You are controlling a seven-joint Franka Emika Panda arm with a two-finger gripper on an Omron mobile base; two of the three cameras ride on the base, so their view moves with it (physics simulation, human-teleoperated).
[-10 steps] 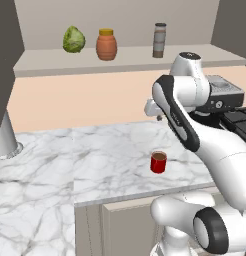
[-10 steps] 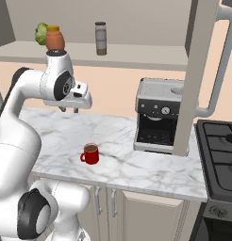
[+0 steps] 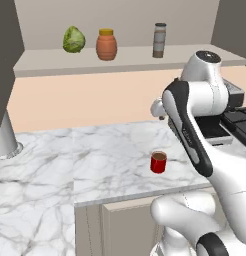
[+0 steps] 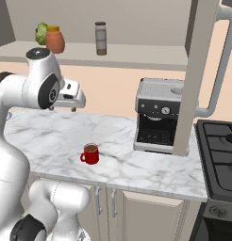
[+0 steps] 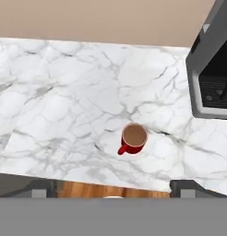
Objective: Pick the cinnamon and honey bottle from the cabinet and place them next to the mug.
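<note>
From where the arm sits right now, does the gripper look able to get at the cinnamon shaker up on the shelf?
Probably yes. The gripper hangs open and empty above the counter, below the shelf. The cinnamon stands apart from the honey bottle, with nothing in front of it, so the approach looks free.

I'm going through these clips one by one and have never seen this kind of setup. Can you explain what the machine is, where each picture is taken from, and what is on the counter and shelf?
This is a rendered kitchen with a white robot arm on a drivable base. Two pictures come from cameras on the base, behind the arm to its left and right. The third looks down from the hand itself.

The gripper hangs above the counter, open and holding nothing.

On the marble counter stands a red mug and, further right, a coffee machine. Up in the cabinet stand a cabbage, the honey bottle and the cinnamon, none yet taken.
</note>
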